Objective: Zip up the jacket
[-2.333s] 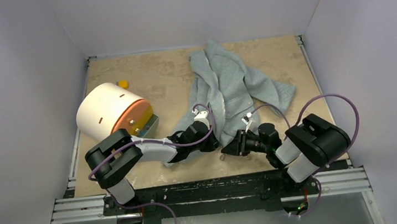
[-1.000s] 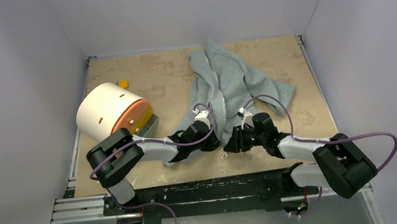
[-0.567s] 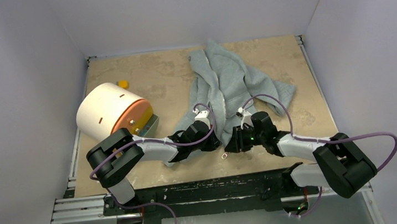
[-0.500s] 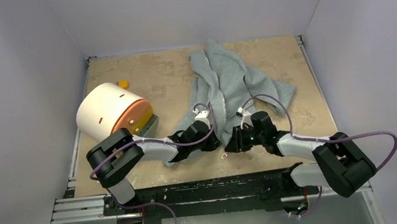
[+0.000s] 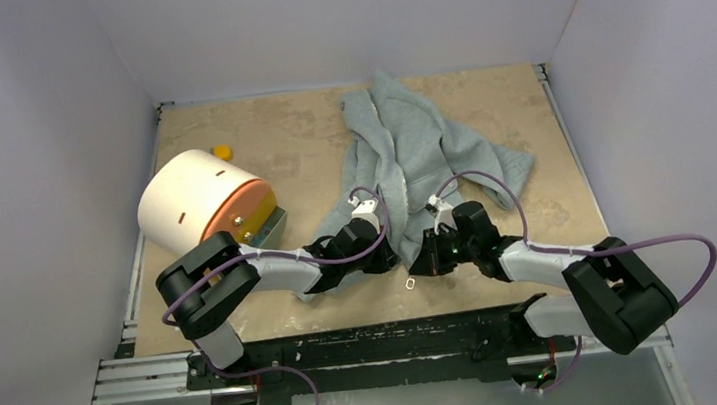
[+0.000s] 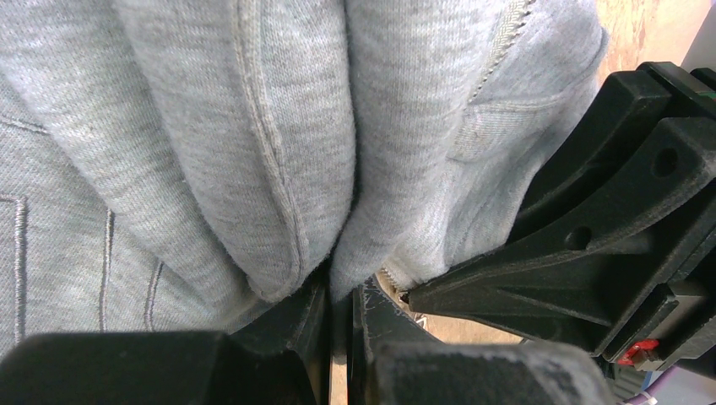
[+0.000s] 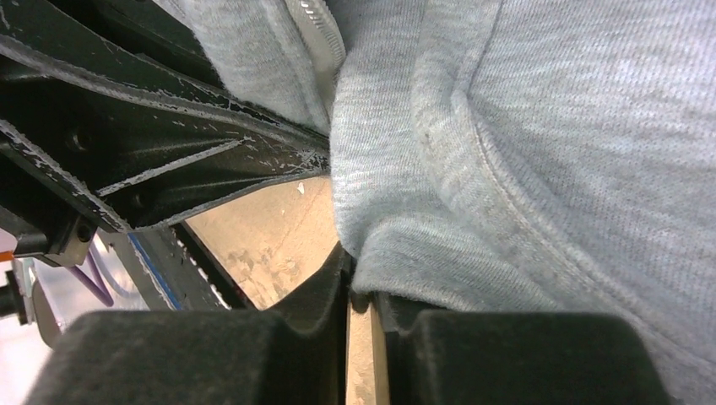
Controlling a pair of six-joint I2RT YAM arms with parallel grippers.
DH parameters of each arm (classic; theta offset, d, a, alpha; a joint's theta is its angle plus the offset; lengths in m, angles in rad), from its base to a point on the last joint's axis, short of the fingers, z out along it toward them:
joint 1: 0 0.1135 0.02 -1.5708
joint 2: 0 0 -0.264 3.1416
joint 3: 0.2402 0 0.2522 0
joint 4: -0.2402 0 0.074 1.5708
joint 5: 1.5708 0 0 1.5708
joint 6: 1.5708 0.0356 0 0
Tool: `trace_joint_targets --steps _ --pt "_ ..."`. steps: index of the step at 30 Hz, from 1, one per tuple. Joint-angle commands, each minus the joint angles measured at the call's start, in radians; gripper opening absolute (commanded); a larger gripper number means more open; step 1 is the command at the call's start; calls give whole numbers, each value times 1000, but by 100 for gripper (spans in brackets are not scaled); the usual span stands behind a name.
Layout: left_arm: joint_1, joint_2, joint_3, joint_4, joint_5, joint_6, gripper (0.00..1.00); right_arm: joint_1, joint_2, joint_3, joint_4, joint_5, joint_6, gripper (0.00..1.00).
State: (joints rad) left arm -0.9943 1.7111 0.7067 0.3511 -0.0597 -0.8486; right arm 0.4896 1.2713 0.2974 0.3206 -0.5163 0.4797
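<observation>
The light grey jacket [image 5: 409, 147] lies crumpled on the table, its hem towards me. My left gripper [image 5: 387, 252] is shut on the hem's left front edge [image 6: 253, 160]. My right gripper [image 5: 419, 258] is shut on the right front edge [image 7: 523, 152] close beside it. The two grippers nearly touch. Zipper teeth [image 6: 498, 51] run along one fold, and a metal zipper piece [image 7: 317, 25] shows above the right jaws. A small metal ring pull [image 5: 410, 281] lies on the table just below the grippers.
A white cylinder with an orange end [image 5: 199, 201] lies at the left. A small yellow object [image 5: 222, 151] sits behind it. White walls [image 5: 27, 147] close in the tan table [image 5: 267, 132] on three sides.
The right arm swung in from the right and closed on the hem beside the left gripper; in the last second it barely moved. The left arm has stayed still.
</observation>
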Motion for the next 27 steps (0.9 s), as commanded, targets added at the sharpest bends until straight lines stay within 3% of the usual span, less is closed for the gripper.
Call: trace_joint_targets --steps 1,3,7,18,27 --pt "8 40 -35 -102 -52 42 0 0 -3 26 -37 -18 -24 7" --pt "9 36 -35 -104 -54 39 0 1 -12 24 -29 -28 -22 1" --pt "14 -24 -51 -91 -54 20 0 0 -43 15 12 -72 -8 0" --pt "28 -503 -169 -90 -110 50 0 0 -328 -60 162 -72 190 0" --pt "28 -787 -262 41 -17 70 0 0 -548 -101 379 -75 354 0"
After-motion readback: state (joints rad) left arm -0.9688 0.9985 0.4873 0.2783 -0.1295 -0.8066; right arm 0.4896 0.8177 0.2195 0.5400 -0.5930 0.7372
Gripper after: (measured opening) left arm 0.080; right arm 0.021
